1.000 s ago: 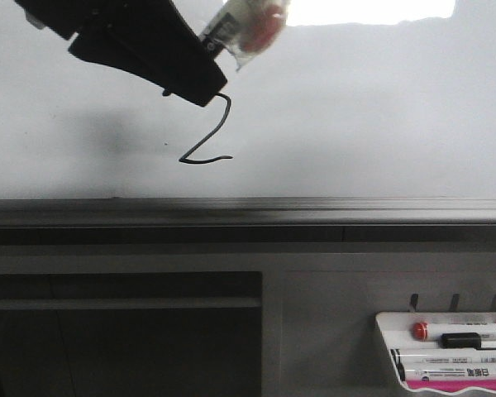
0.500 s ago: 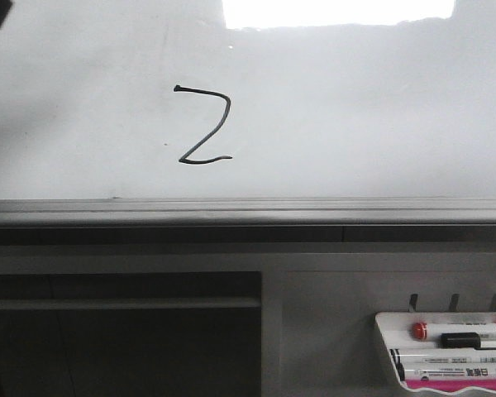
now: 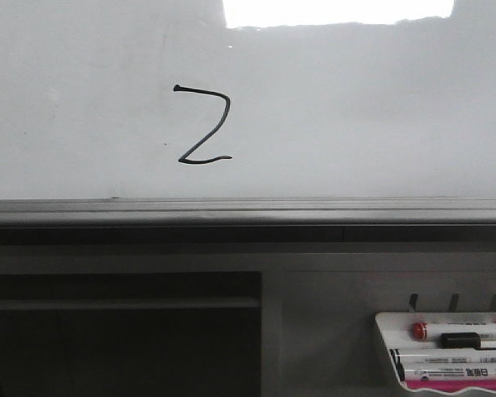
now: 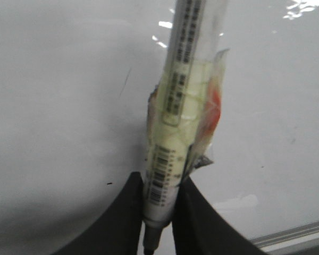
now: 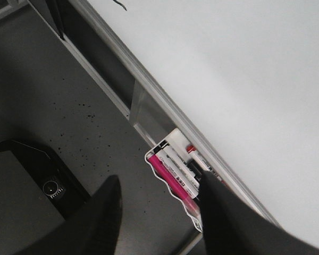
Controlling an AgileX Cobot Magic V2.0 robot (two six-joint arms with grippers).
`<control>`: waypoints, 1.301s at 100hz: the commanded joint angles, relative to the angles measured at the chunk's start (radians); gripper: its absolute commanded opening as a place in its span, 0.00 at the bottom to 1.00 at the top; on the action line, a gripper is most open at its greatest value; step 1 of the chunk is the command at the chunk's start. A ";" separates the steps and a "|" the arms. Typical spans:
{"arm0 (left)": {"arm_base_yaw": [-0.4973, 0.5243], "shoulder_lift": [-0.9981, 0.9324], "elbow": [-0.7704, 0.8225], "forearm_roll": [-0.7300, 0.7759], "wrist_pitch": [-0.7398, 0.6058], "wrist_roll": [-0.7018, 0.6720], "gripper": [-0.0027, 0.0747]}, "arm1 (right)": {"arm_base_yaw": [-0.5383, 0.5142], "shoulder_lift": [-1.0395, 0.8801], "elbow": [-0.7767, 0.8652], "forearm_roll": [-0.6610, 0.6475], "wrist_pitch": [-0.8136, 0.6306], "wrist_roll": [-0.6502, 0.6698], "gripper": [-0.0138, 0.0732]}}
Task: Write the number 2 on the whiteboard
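Showing on the whiteboard (image 3: 355, 107), left of centre in the front view and above the grey rail (image 3: 248, 207): the number 2 (image 3: 204, 125), thin, black, angular, with a small dot at the start of its top stroke. Reflecting a bright patch at the board's upper edge. Sitting below the rail at lower right: a white tray (image 3: 446, 351) holding several markers (image 3: 455, 341), one red-capped, one with a pink band.

Gripping a marker (image 4: 175, 117) in the left gripper (image 4: 158, 212), dark fingers (image 4: 122, 218) pressing both sides of the barrel near its lower end; barcode labels and pale tape wrapping the barrel, the board behind it.

Hanging with fingers spread and nothing between them: the right gripper (image 5: 159, 212), over the floor and the tray (image 5: 173, 175); neither arm appearing in the front view.
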State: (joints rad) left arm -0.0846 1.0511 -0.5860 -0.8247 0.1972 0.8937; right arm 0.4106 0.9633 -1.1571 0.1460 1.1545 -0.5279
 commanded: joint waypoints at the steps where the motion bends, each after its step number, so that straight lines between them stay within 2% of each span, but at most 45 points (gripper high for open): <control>1: 0.006 0.020 -0.025 -0.026 -0.077 -0.013 0.11 | -0.007 -0.014 -0.022 0.011 -0.051 0.008 0.50; 45: 0.006 0.098 -0.035 -0.095 -0.088 -0.013 0.12 | -0.007 -0.014 -0.022 0.011 -0.049 0.008 0.50; 85: 0.008 0.176 -0.119 -0.127 -0.055 -0.013 0.12 | -0.007 -0.014 -0.022 0.011 -0.047 0.008 0.50; 92: 0.008 0.176 -0.123 -0.118 -0.055 -0.013 0.16 | -0.007 -0.014 -0.022 0.011 -0.047 0.008 0.50; 105: 0.008 0.176 -0.123 -0.117 -0.045 -0.013 0.37 | -0.007 -0.014 -0.022 0.011 -0.049 0.021 0.50; 112: 0.008 0.174 -0.123 -0.117 -0.042 -0.013 0.44 | -0.007 -0.014 -0.022 0.011 -0.051 0.028 0.50; 130: 0.038 0.109 -0.123 -0.104 0.046 -0.013 0.46 | -0.007 -0.016 -0.001 -0.036 -0.071 0.078 0.50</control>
State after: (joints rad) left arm -0.0724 1.2080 -0.6744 -0.9260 0.2402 0.8913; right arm 0.4106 0.9633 -1.1508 0.1372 1.1458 -0.4856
